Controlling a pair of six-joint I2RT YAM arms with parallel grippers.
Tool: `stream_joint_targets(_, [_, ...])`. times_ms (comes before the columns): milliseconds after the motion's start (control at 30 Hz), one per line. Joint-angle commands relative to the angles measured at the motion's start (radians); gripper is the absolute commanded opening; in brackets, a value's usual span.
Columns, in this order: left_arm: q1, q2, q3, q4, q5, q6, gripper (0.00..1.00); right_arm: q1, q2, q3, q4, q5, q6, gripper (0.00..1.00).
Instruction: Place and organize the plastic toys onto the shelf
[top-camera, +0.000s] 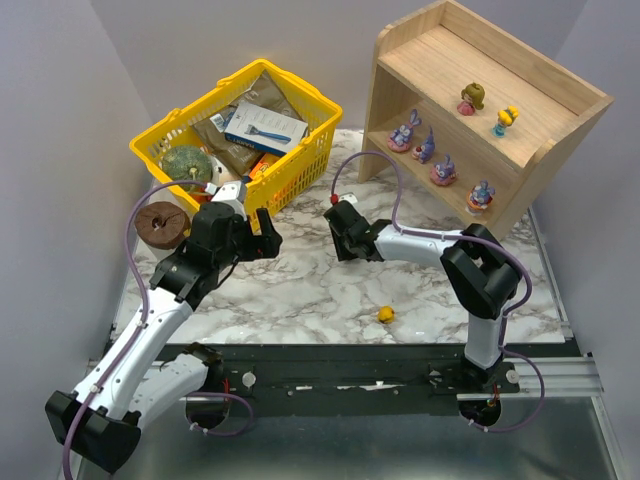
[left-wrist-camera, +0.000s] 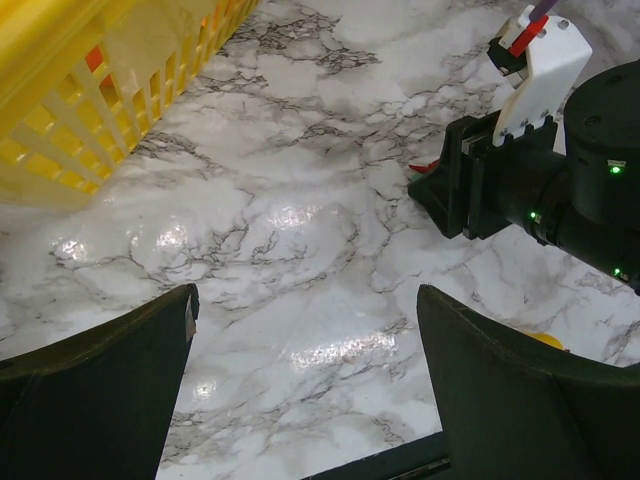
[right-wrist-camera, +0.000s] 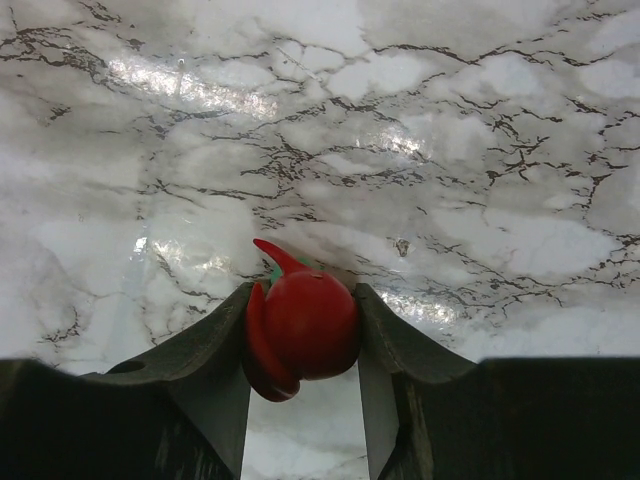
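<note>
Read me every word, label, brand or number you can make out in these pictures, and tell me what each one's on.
No text can be read here.
Blue-and-white box in the basket: has print, too small to read.
Brown packets beside it: print too blurred to read.
Shelf, toys on it, red toy in the right gripper: no lettering visible.

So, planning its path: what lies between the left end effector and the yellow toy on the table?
Top view shows only bare marble table between left end effector and yellow toy.
</note>
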Motion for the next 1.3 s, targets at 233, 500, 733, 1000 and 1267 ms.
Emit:
stream_joint_targets(233, [-0.003,0.022,-0.009,0.054,0.063,0.004,0.99,-0.001,0.001,0.038,-0.157,-0.033,0.001,0.7])
stream_joint_targets(500, [-0.003,0.052,-0.012,0.117,0.111,0.029,0.99,-0.001,-0.071,0.124,-0.24,-0.029,-0.019,0.86])
stream_joint_targets(733, [-0.003,0.062,-0.003,0.202,0.172,0.108,0.99,-0.006,-0.313,0.159,-0.311,-0.134,-0.027,0.88])
stream_joint_targets(1000, [-0.035,0.147,-0.15,0.572,0.307,0.033,0.99,-0.015,-0.473,0.298,-0.498,-0.098,-0.035,0.88])
stream_joint_targets(1267, [-0.283,0.451,-0.12,0.804,0.066,0.095,0.99,-0.035,-0.594,0.382,-0.57,-0.188,-0.049,1.0])
